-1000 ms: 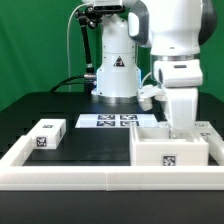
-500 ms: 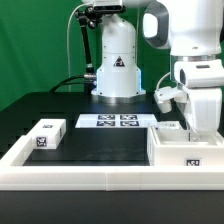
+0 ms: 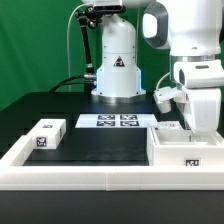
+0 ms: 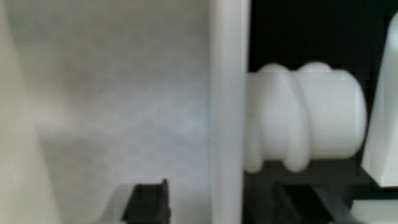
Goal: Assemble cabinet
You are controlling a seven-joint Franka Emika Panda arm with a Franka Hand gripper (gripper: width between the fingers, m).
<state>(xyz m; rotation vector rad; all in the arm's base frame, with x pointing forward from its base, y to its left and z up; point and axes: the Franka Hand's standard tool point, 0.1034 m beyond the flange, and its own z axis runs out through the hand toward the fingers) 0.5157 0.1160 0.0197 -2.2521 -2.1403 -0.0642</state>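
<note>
The cabinet [image 3: 186, 150], a large open white box with a tag on its front, sits at the exterior view's right, against the border rail. My gripper [image 3: 197, 126] reaches down at its far wall. In the wrist view the gripper [image 4: 226, 200] straddles a thin white cabinet wall [image 4: 228, 90], one dark finger [image 4: 150, 202] on each side with a gap to the wall, so it is open. A white ridged round part [image 4: 295, 115] lies just past that wall. A small white tagged block [image 3: 46, 135] lies at the exterior view's left, far from the gripper.
The marker board [image 3: 118, 121] lies flat in front of the robot base [image 3: 115, 70]. A long low white border rail [image 3: 90, 176] runs along the front and up the left side.
From one second ago to half a second ago the gripper and the cabinet shifted toward the exterior view's right. Only the gripper's fingers have moved since, opening.
</note>
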